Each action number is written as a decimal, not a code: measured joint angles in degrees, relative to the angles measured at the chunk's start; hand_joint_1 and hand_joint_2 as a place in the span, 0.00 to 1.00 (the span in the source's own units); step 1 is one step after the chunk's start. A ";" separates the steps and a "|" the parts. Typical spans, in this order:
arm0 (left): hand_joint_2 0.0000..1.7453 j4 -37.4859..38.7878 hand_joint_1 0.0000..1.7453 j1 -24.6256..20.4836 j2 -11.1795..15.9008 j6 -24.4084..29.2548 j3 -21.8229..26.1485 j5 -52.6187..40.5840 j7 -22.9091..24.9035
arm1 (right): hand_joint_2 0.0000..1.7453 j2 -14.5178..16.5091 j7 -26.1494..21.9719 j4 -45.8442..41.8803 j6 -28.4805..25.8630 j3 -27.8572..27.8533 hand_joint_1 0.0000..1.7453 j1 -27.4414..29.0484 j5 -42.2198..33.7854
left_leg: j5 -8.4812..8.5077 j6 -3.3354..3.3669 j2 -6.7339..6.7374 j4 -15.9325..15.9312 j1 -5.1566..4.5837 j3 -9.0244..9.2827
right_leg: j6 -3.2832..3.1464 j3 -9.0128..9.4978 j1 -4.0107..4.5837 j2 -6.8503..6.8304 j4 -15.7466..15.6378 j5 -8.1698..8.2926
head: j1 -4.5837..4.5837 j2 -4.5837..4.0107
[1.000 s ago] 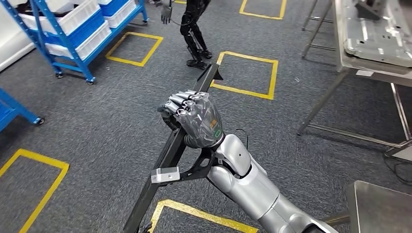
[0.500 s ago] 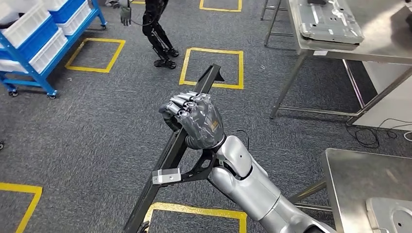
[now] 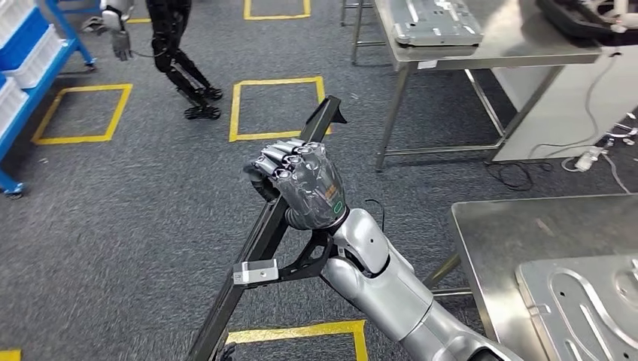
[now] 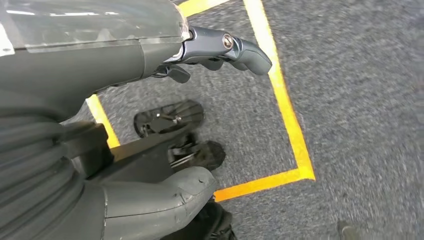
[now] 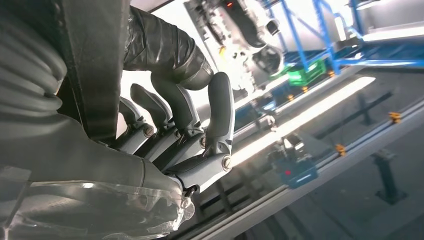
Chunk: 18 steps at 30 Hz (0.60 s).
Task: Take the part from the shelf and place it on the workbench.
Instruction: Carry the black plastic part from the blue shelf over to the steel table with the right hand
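My right hand (image 3: 301,184) grips a long black bar-shaped part (image 3: 259,235) near its middle, holding it slanted above the carpet. The bar's far end (image 3: 322,119) points up and away, and a small silver bracket (image 3: 256,271) sits on a side strut near my forearm. In the right wrist view the fingers (image 5: 192,125) wrap around the dark part (image 5: 95,65). My left hand (image 4: 100,60) hangs over the floor with its fingers (image 4: 240,47) and thumb (image 4: 165,197) apart, holding nothing. A steel workbench (image 3: 511,233) stands at the lower right.
A grey stamped metal panel (image 3: 587,308) lies on the near workbench. A second steel table (image 3: 496,45) with another panel (image 3: 436,19) stands farther back. Another humanoid robot (image 3: 184,68) stands at the upper left near a blue shelf (image 3: 30,68). Yellow floor squares (image 3: 274,109) and cables (image 3: 519,173) mark the carpet.
The camera has turned to the right: shelf, other robot and tables slid left in the picture, and the near workbench came further into view. My right hand keeps its grip on the part.
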 joint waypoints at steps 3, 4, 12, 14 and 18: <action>1.00 0.00 0.00 -0.03 0.01 -0.15 -0.02 0.08 0.26 | 1.00 0.14 0.00 0.01 0.01 0.03 1.00 -0.03 -0.27 | 0.05 0.60 -0.56 -1.38 -0.07 0.51 | 1.15 -0.85 -0.26 1.85 -0.02 0.50 | 0.00 0.00; 1.00 0.00 0.00 -0.07 -0.01 -0.15 -0.03 0.13 0.31 | 1.00 0.13 0.00 0.01 -0.01 0.01 1.00 -0.01 -0.34 | 0.28 0.99 0.10 -1.65 -0.08 0.55 | 1.46 -1.00 -0.22 1.57 0.05 0.47 | 0.02 0.00; 1.00 0.00 0.00 -0.02 0.09 -0.03 -0.08 0.42 0.76 | 1.00 0.10 -0.11 0.48 -0.05 -0.05 1.00 -0.15 -1.18 | 0.62 2.52 6.35 -2.33 -0.66 0.63 | 1.77 -6.39 0.32 -5.99 12.76 -4.97 | 0.17 0.00; 1.00 0.00 0.00 -0.25 0.03 0.01 -0.10 0.45 0.82 | 1.00 0.12 -0.39 0.53 -0.05 -0.05 1.00 -0.43 -1.35 | 0.41 2.41 7.61 -2.32 -0.93 0.88 | 0.95 -2.01 0.90 -8.12 5.01 -1.69 | 0.17 0.00; 1.00 0.00 0.00 -0.61 -0.11 0.12 -0.14 0.51 0.96 | 1.00 0.28 -0.86 0.63 -0.03 -0.09 1.00 -1.12 -1.82 | 0.02 1.71 10.00 -2.30 -1.39 1.19 | -0.25 0.56 1.96 -9.58 -0.77 -0.40 | 0.16 0.00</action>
